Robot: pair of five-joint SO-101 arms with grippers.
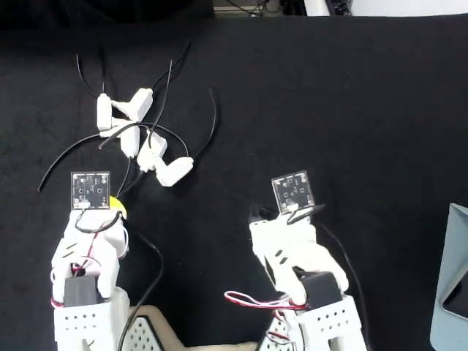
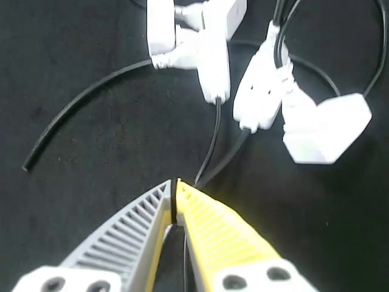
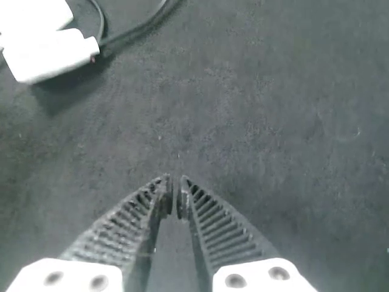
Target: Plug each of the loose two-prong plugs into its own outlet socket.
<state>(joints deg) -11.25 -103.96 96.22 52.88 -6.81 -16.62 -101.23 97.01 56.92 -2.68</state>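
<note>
A tangle of white plugs and outlet sockets (image 1: pixel 139 135) with thin black cables lies on the black table, far left of centre. In the left wrist view the pieces are a long white one (image 2: pixel 213 58), a plug (image 2: pixel 261 91) and a blocky one (image 2: pixel 325 131). My left gripper (image 2: pixel 175 185), grey and yellow, is shut just short of the pile, and two black cables (image 2: pixel 213 143) run to its tips. My right gripper (image 3: pixel 175 182) is shut over bare cloth, apart from the nearest white piece (image 3: pixel 48 55).
The left arm (image 1: pixel 91 241) and the right arm (image 1: pixel 292 252) stand side by side at the near edge. A grey-blue container (image 1: pixel 453 292) sits at the right edge. Loose cable ends (image 1: pixel 51 172) trail left of the pile.
</note>
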